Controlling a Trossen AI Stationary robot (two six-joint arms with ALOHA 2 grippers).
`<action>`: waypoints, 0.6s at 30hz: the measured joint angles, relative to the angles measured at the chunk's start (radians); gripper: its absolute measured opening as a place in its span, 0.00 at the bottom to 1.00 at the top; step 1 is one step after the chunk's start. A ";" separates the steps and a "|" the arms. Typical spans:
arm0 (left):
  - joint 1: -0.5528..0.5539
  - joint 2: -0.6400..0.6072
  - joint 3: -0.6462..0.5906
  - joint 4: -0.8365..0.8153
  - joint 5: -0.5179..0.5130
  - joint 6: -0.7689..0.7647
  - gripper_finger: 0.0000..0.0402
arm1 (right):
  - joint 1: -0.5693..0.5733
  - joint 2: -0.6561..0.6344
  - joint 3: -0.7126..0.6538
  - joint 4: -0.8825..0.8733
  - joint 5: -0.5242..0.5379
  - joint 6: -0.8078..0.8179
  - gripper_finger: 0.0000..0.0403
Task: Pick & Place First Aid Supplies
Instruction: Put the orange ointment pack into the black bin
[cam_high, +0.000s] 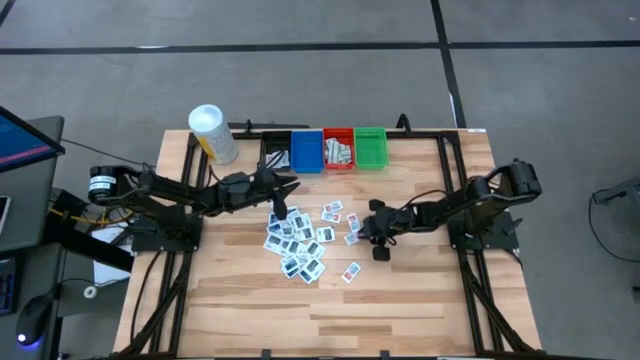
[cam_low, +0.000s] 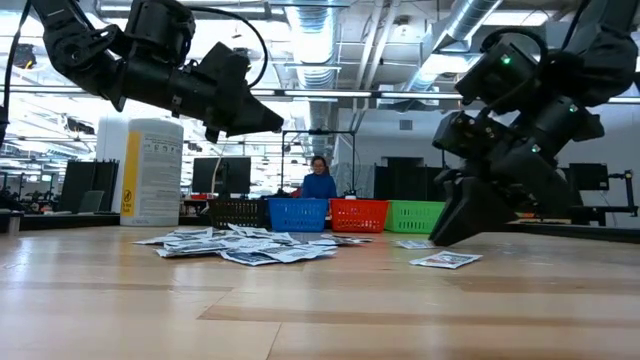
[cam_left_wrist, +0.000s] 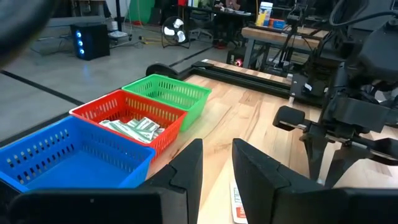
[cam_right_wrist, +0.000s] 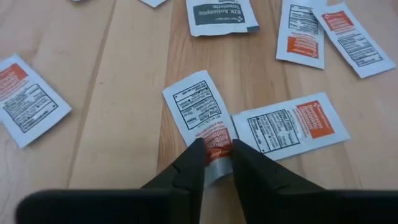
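Right gripper: I see my right gripper (cam_right_wrist: 211, 163) low over the wooden table (cam_high: 400, 290), at the right edge of the packet scatter. Its fingers are drawn in on the red-printed end of one white packet (cam_right_wrist: 200, 111), pinching it between the tips. The packet lies flat on the wood; its free end points away from the fingers.

Neighbouring packet: a second white packet with an orange-red panel (cam_right_wrist: 291, 126) lies just beside the pinched one, its near corner touching or almost touching it; I cannot tell which.

Packet pile: the bulk of the first aid packets (cam_high: 298, 243) lies loose near the table's middle, between my two arms. One stray packet (cam_high: 351, 271) sits apart on the near side of the pile.

Left gripper: my left gripper (cam_high: 283, 212) hangs above the far-left edge of the pile, clear of the table in the low view. Its fingers (cam_left_wrist: 188, 169) stand a narrow gap apart. The packet (cam_left_wrist: 240, 205) seen low between them is not held but lying on the table below.

Bins: black (cam_high: 275, 152), blue (cam_high: 307, 150), red (cam_high: 338, 148) and green (cam_high: 370, 146) bins stand in a row at the far edge. The red bin holds pale packets (cam_left_wrist: 132, 127).

Other: a white container with a yellow stripe (cam_high: 213, 133) stands left of the bins. A person (cam_low: 319, 180) sits in the room beyond.
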 joint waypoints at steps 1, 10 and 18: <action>0.000 0.000 0.000 0.000 0.000 0.000 0.22 | -0.001 -0.002 0.000 0.001 -0.009 0.000 0.16; 0.000 0.000 0.000 0.003 0.000 0.000 0.22 | 0.009 -0.050 -0.012 -0.033 -0.026 -0.026 0.01; 0.000 0.000 0.000 0.003 0.000 -0.048 0.22 | 0.014 -0.134 -0.016 -0.054 -0.025 -0.041 0.00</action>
